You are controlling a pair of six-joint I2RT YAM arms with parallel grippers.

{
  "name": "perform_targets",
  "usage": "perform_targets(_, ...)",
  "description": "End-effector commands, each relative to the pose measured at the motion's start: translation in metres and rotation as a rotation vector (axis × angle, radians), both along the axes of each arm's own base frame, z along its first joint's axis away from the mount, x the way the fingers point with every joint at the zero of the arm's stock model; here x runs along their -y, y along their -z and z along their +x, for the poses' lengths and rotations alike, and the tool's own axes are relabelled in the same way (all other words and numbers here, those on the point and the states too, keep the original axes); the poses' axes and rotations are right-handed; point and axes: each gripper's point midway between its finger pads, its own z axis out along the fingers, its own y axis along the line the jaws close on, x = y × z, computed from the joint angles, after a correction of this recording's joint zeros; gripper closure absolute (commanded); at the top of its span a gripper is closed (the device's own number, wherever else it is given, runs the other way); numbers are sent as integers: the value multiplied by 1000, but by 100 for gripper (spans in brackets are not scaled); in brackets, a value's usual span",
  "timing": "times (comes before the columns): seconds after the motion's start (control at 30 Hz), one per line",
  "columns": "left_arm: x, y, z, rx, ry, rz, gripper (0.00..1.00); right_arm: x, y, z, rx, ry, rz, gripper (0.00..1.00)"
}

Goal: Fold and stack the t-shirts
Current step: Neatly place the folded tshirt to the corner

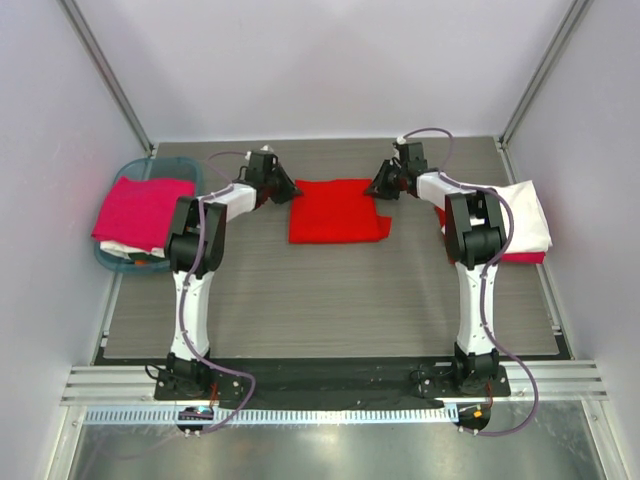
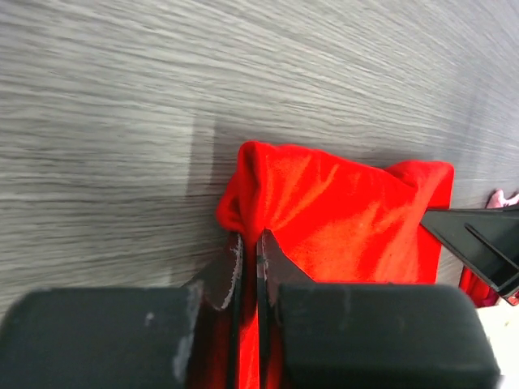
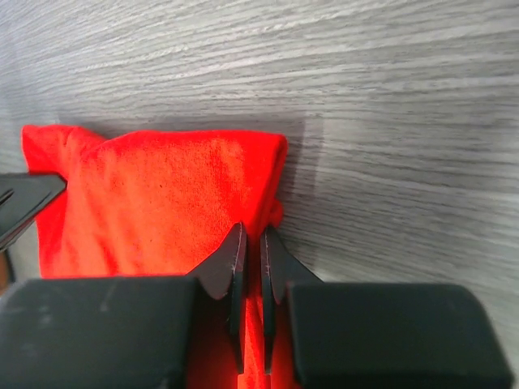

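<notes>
The left pincer (image 1: 279, 187) was closed on the far-left corner of the red t-shirt (image 1: 338, 210), its 2 fingers pressed almost together with a bunched fold of red cloth caught between them, as the left wrist view showed (image 2: 250, 239). The right pincer (image 1: 381, 186) was likewise clamped on the opposite corner of the same shirt, its fingers nearly touching with cloth pinched at their tips (image 3: 253, 235). The red t-shirt lay folded into a rough rectangle on the grey counter (image 1: 330, 300), stretched between the 2 pincers at the far side and reaching back from them toward the arm bases. In each wrist view the shirt (image 2: 340, 211) (image 3: 162, 194) spread out ahead of the fingertips, with the other arm's black finger showing at its far corner. Well out to the left of the left pincer, a magenta t-shirt (image 1: 142, 210) sat on top of the teal basket (image 1: 110, 262) at the counter's edge. Out to the right of the right pincer, beyond that arm's upper link, a white t-shirt (image 1: 525, 215) lay folded on top of a red layer at the right edge of the counter.
</notes>
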Motion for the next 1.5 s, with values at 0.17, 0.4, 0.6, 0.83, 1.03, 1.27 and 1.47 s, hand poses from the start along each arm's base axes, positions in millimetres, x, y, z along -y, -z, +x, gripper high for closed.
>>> perform_targets(0.17, 8, -122, -1, 287, 1, -56, 100, 17, -118, 6, 263, 91, -55, 99)
perform_targets(0.4, 47, -193, -44, 420, 14, -93, 100, 67, -177, -30, 295, 225, 14, 99)
perform_targets(0.6, 119, -265, -92, 547, 67, -159, 100, 153, -232, -74, 334, 410, 22, 99)
perform_targets(0.83, 235, -321, -185, 658, 256, -259, 100, 272, -258, -141, 332, 692, -3, 99)
perform_targets(1.03, 318, -314, -244, 657, 379, -341, 100, 356, -258, -201, 287, 953, -130, 99)
perform_targets(1.27, 371, -273, -242, 636, 407, -366, 100, 414, -247, -220, 224, 1144, -212, 99)
perform_targets(1.47, 399, -257, -224, 661, 405, -381, 100, 443, -254, -215, 216, 1202, -262, 99)
